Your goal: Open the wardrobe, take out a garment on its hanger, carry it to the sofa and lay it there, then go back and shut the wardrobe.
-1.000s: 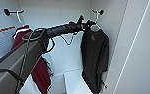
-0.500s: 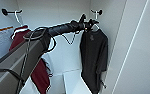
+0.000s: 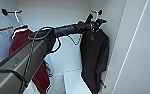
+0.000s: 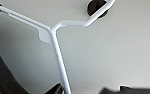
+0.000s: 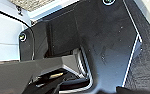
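Head view showed us the inside of the wardrobe (image 3: 131,50), its white walls around us; our left arm reached in from the near left toward the far right corner; the left pincer (image 3: 97,23) sat at the top of the garment (image 3: 94,57), right by the hanger (image 3: 94,15), though we could not tell whether its fingers were apart or together; the black garment hung on that hanger from a dark peg (image 3: 100,11) on the right side wall, close against it; well to the left, a dark red garment (image 3: 21,45) hung from another peg (image 3: 4,11) on its own white hanger; a white shelf (image 3: 73,82) lay low between the two; in the left wrist view the hanger's (image 4: 56,50) thin white wire ran up to its hook, which curved round the dark peg (image 4: 97,7), with dark cloth at the edges; of the right pincer we could not tell the state.
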Controlling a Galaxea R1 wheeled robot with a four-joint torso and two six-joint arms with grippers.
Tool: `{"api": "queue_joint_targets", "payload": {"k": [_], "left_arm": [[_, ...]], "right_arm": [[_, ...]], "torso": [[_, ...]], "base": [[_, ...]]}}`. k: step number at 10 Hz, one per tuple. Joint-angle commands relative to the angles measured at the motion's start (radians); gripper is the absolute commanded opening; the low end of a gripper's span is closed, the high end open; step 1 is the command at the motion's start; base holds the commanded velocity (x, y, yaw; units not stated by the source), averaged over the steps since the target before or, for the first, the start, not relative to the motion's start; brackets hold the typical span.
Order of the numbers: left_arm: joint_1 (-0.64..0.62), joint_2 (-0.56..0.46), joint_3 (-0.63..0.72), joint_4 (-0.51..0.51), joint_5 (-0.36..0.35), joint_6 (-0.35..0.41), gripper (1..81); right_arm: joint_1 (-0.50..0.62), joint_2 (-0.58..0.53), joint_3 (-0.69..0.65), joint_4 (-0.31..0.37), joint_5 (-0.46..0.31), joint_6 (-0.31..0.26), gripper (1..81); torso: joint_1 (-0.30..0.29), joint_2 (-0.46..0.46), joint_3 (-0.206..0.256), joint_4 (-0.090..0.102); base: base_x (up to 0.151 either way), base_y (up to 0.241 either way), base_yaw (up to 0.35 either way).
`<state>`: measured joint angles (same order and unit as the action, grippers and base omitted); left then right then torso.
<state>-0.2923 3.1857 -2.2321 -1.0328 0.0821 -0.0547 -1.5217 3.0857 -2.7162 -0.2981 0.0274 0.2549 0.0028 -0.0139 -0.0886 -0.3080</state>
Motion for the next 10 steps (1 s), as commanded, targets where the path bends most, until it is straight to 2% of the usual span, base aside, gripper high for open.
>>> {"api": "queue_joint_targets", "payload": {"k": [1,6,10], "left_arm": [[-0.192,-0.007,0.055,0.01,-0.062,0.004,81.1],[-0.152,-0.044,0.161,0.108,-0.209,0.004,81.1],[-0.138,-0.065,0.18,0.158,-0.254,0.004,81.1]], "right_arm": [[0.031,0.006,0.007,0.007,-0.046,0.001,81.1],[0.002,0.012,0.006,0.01,-0.046,0.001,81.1],[-0.012,0.01,0.006,0.013,-0.047,0.006,81.1]], "torso": [[0.0,0.0,0.0,0.0],[0.0,0.0,0.0,0.0],[0.0,0.0,0.0,0.0]], "base": [[0.0,0.0,0.0],[0.0,0.0,0.0],[0.0,0.0,0.0]]}}
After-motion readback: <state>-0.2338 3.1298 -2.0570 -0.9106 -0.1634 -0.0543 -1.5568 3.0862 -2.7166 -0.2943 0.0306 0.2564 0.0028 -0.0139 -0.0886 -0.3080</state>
